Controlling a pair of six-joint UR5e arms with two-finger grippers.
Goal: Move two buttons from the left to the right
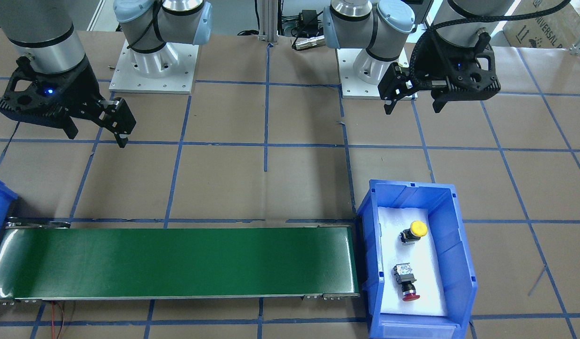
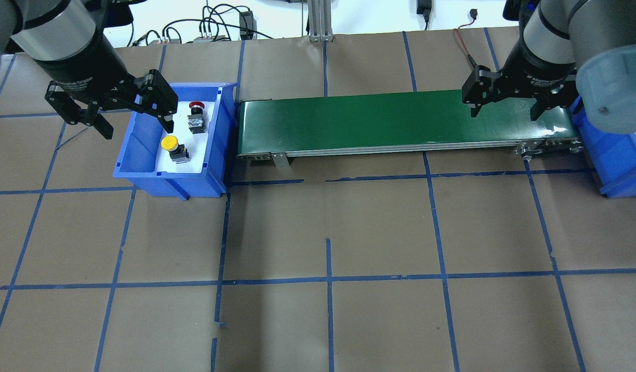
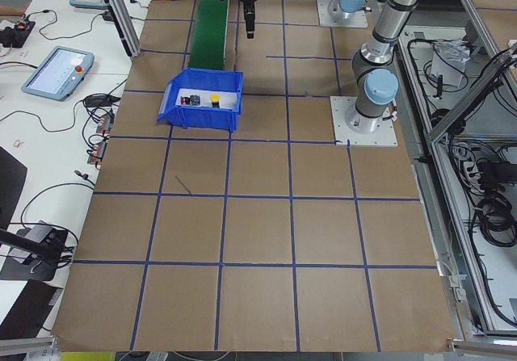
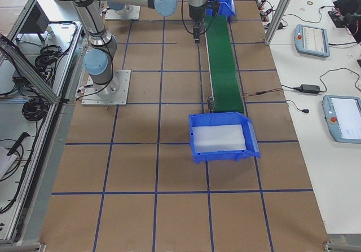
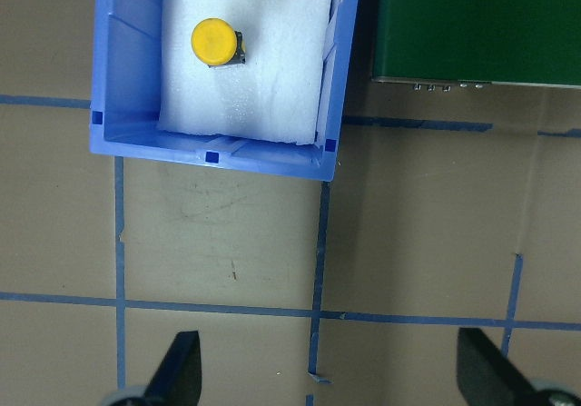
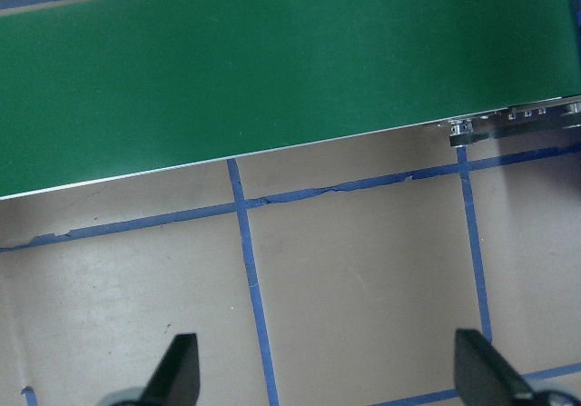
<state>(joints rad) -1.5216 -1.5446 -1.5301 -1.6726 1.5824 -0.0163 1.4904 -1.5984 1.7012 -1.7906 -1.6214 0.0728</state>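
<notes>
- Blue bin [image 1: 455, 254] at left end of conveyor [image 1: 176, 261]: yellow-capped button [image 1: 418, 229] and red-capped button [image 1: 407, 282] on white liner [image 1: 435, 294], apart.
- Left gripper [image 1: 412, 109], right gripper [image 1: 97, 136]: both spread.
- Left wrist view: only the yellow-capped button shows whole.

Silver arms [image 1: 40, 33], pale-blue joint caps [image 1: 129, 12]; black left gripper [image 1: 412, 109] with braided cable [image 1: 502, 19].

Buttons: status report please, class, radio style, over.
Jaws open on left gripper and right gripper, holding nothing. In blue bin: yellow-capped button, red-capped button, both ungrasped. Nothing covering them.
</notes>
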